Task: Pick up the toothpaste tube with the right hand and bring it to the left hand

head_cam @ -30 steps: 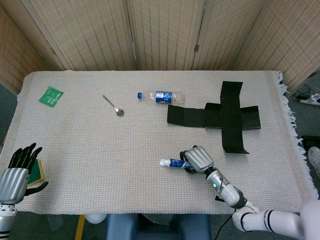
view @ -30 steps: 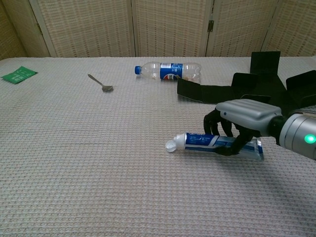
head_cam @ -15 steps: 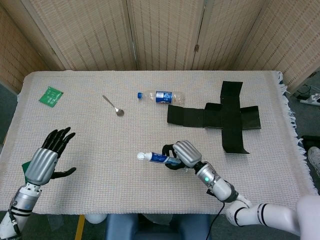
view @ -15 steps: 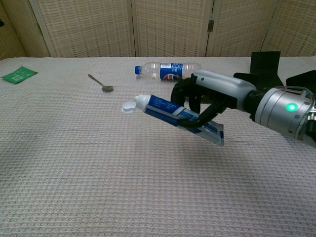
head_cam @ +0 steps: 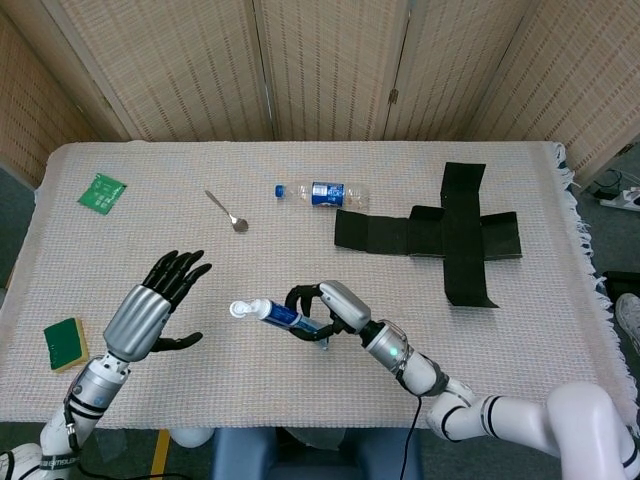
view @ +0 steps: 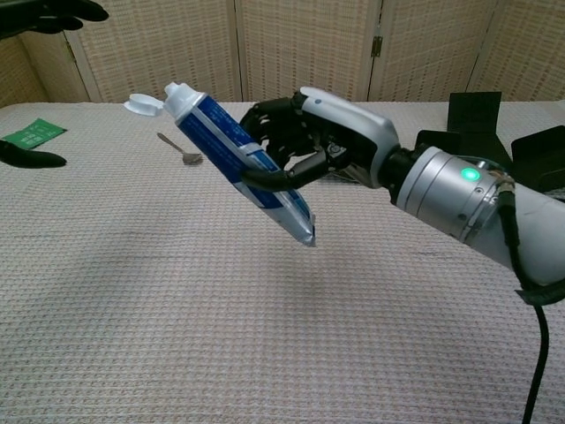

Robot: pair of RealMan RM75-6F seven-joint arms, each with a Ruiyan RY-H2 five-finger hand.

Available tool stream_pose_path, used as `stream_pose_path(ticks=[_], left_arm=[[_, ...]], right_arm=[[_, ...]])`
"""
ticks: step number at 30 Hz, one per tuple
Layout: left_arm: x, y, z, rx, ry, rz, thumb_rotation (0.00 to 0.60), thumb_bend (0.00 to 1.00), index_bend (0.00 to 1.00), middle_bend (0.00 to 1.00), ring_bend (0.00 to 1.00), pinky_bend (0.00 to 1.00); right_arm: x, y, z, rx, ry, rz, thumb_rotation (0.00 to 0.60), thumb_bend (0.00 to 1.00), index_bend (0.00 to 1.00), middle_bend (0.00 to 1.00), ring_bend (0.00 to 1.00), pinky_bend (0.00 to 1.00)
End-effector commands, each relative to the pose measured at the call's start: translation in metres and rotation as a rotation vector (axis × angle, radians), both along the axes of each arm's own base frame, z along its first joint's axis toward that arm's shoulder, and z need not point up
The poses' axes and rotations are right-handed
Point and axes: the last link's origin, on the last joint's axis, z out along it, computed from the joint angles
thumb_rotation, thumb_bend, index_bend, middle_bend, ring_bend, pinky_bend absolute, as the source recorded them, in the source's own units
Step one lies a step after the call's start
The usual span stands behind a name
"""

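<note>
Right hand [head_cam: 325, 305] grips toothpaste tube [head_cam: 272, 314] mid-body, fingers wrapped round it, tube lifted off desk [head_cam: 300, 250], white cap end toward left hand [head_cam: 152, 312]. Left hand raised near front-left desk edge, fingers spread wide, holding nothing, just apart from cap.

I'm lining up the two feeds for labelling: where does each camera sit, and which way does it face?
Head view: high, looking down on the whole table; shows both arms, open left hand, right hand holding the toothpaste tube.
Chest view: low, facing across the table to the screens; shows the right hand, only left fingertips.
Shared: tube, spoon, right hand.
</note>
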Motion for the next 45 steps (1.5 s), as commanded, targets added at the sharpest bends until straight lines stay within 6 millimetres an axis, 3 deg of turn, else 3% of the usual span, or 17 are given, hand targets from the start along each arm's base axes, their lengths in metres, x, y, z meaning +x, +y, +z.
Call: stream_pose_path(ticks=[1, 16, 45], left_arm=[[0.009, 0.001, -0.005, -0.016, -0.015, -0.019, 0.6, 0.18, 0.0, 0.03, 0.05, 0.0], [0.046, -0.002, -0.028, -0.065, -0.096, -0.092, 0.6, 0.18, 0.01, 0.04, 0.06, 0.0], [0.049, 0.001, -0.027, -0.007, -0.052, -0.105, 0.6, 0.24, 0.03, 0.05, 0.07, 0.0]], right_arm=[[0.005, 0.005, -0.006, 0.018, -0.004, 0.023, 0.6, 0.8, 0.78, 0.66, 0.71, 0.51], [0.009, 0.013, -0.011, 0.038, 0.007, 0.03, 0.6, 0.81, 0.8, 0.67, 0.72, 0.52], [-0.005, 0.02, -0.011, 0.067, 0.042, 0.028, 0.6, 0.86, 0.81, 0.68, 0.72, 0.53]])
